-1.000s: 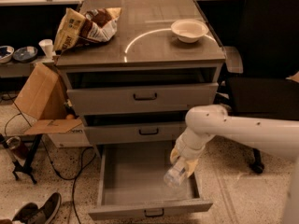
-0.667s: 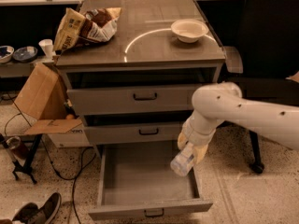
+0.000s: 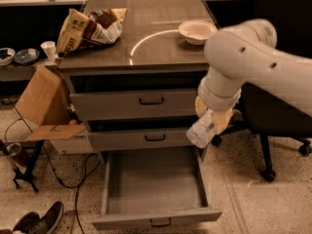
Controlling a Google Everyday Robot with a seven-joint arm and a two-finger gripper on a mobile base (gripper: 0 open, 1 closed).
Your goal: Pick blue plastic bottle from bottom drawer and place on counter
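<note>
My gripper is shut on the blue plastic bottle, a pale clear bottle held tilted in the air, level with the middle drawer front, in front of the cabinet's right edge. The white arm reaches in from the right. The bottom drawer is pulled open below and its grey tray holds nothing I can see. The counter with its white arc lies above and to the left of the bottle.
A tan-and-brown snack bag lies at the counter's left and a white bowl at its right. A cardboard box and cables stand left of the cabinet, shoes on the floor. A black office chair stands at the right.
The arm has lifted the bottle up out of the bottom drawer, from just above its right side to the height of the middle drawer.
</note>
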